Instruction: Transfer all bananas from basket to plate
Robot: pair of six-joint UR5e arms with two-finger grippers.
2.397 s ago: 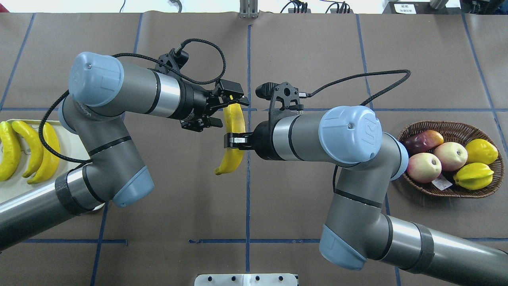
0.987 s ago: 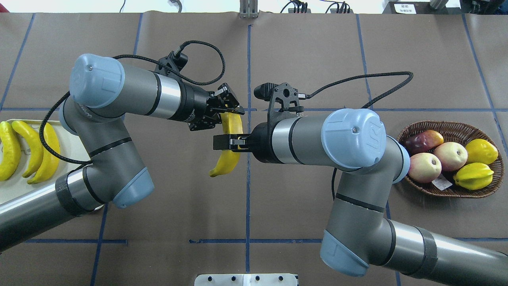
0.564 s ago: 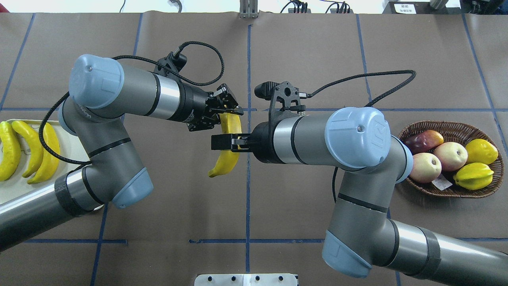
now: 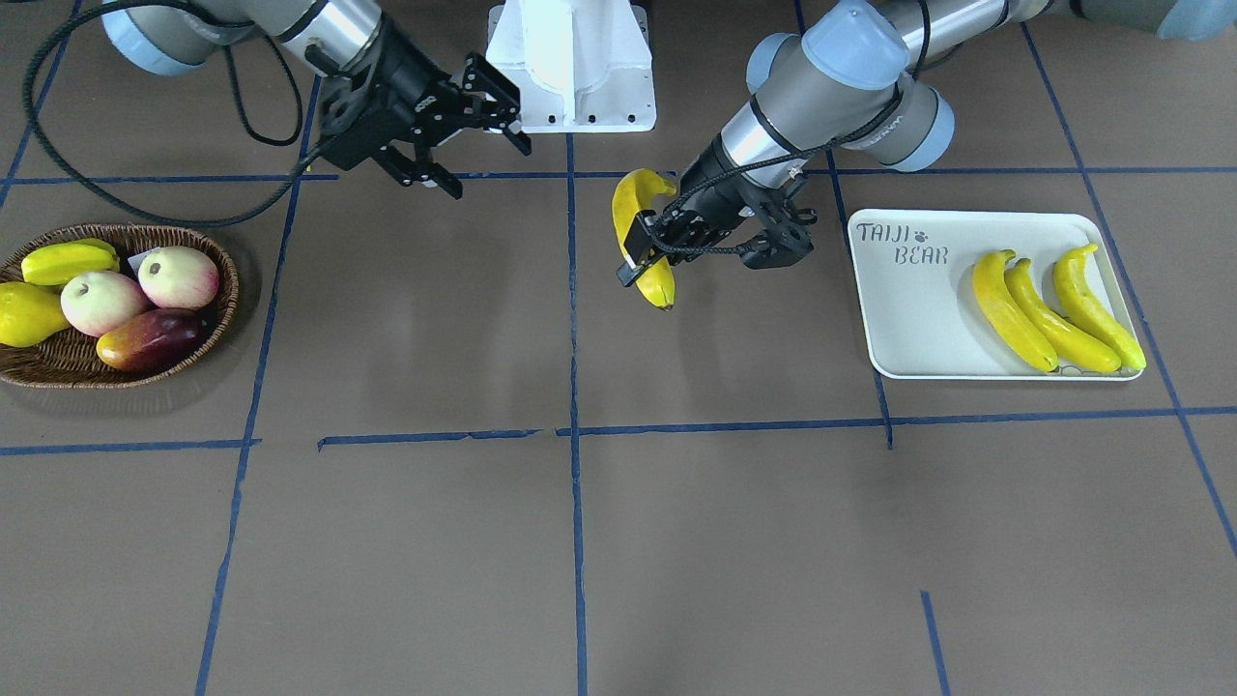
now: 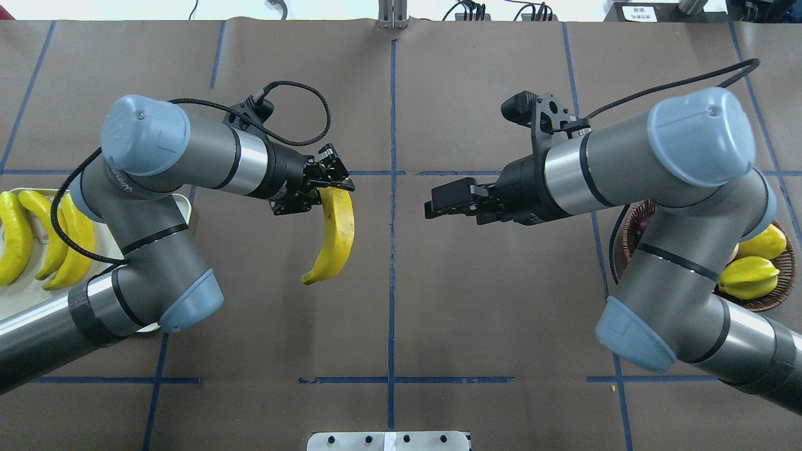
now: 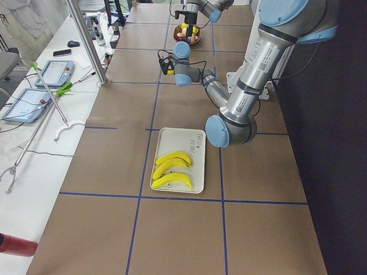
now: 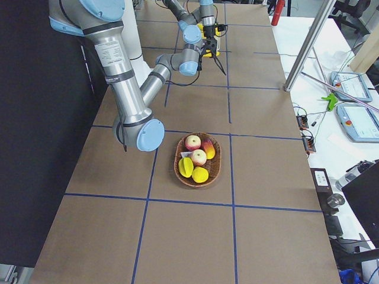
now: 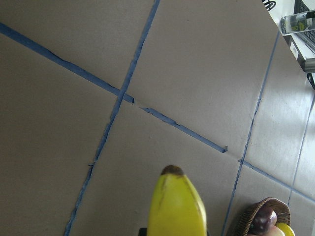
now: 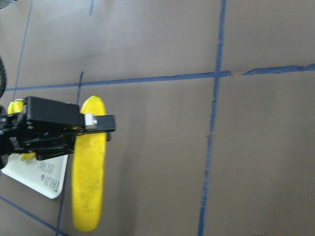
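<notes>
My left gripper (image 5: 331, 188) is shut on the upper end of a yellow banana (image 5: 334, 235) and holds it hanging above the table, left of centre. It also shows in the front-facing view (image 4: 643, 263) with the banana (image 4: 630, 208). The left wrist view shows the banana's tip (image 8: 177, 206). My right gripper (image 5: 438, 203) is open and empty, apart from the banana, to its right. Three bananas (image 5: 44, 241) lie on the off-white plate (image 5: 19, 299) at the far left. The wicker basket (image 4: 58, 372) holds other fruit, with no banana visible in it.
The basket (image 5: 767, 305) is partly hidden behind my right arm in the overhead view. It holds a starfruit (image 4: 68, 261), two peaches (image 4: 179, 275), a mango (image 4: 150, 353) and a yellow pear-shaped fruit (image 4: 24, 314). Blue tape lines cross the brown table.
My left gripper shut on the banana's upper end. My right gripper let go and pulled back to the right. My left arm carried the banana left, towards the plate.
</notes>
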